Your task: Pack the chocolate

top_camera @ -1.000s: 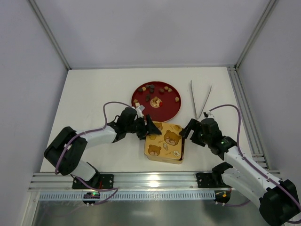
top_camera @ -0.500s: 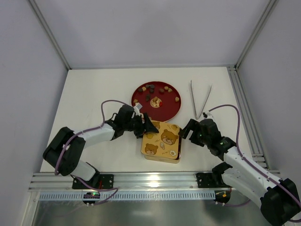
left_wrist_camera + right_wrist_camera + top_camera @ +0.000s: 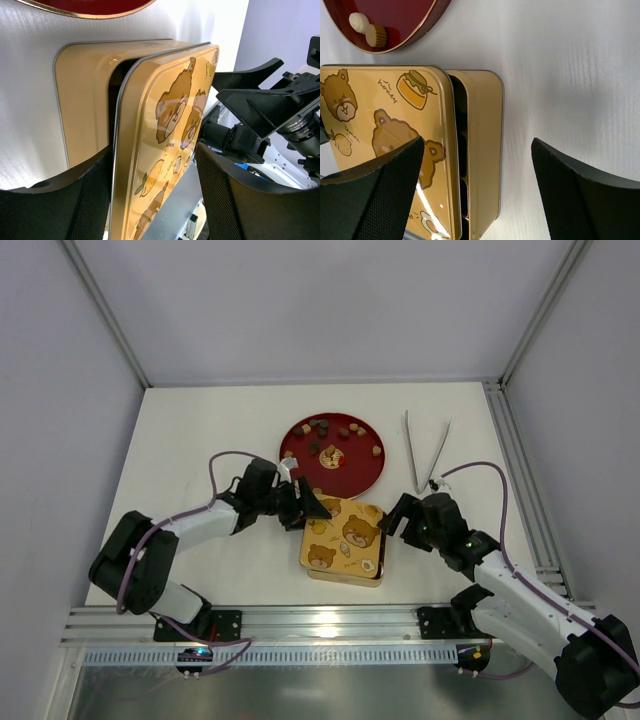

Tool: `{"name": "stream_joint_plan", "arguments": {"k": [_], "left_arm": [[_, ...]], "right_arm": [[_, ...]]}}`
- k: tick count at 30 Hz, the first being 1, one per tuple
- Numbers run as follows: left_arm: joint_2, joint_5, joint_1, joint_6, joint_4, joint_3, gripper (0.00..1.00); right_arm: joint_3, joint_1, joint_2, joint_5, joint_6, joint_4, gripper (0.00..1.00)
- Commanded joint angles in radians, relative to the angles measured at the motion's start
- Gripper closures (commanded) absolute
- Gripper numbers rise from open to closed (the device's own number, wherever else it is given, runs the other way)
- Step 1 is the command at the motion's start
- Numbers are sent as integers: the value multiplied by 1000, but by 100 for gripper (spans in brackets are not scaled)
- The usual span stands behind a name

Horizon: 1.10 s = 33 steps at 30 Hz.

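Note:
Several small tan, dark brown and cream chocolates (image 3: pixel 330 435) lie on the red plate (image 3: pixel 365 472). In front of it sits a gold tin; its bear-printed lid (image 3: pixel 340 538) is raised and shifted left off the base (image 3: pixel 384 536). My left gripper (image 3: pixel 308 508) is part open around the lid's upper-left edge, with one finger on each side of the lid (image 3: pixel 165 115) in the left wrist view. My right gripper (image 3: pixel 400 512) is wide open and empty just right of the tin. The right wrist view shows the base wall (image 3: pixel 482 150) between its fingers and two chocolates (image 3: pixel 370 29) on the plate rim.
Metal tongs (image 3: pixel 425 450) lie on the table to the right of the plate. White walls with aluminium frame posts enclose the table. A metal rail (image 3: pixel 320 625) runs along the near edge by the arm bases.
My left gripper has pulled back to the left and the lid and tin base have shifted slightly left together. The right gripper has barely moved.

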Motion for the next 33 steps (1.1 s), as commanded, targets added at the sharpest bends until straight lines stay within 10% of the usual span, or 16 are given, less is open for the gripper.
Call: {"name": "stream_joint_plan", "arguments": {"k": [1, 33], "left_arm": [[-37, 45, 19, 28, -20, 21, 37], [-59, 7, 73, 103, -200, 34, 44]], "right_arm": [[-1, 11, 6, 31, 12, 50, 12], [6, 73, 55, 47, 38, 103, 13]]}}
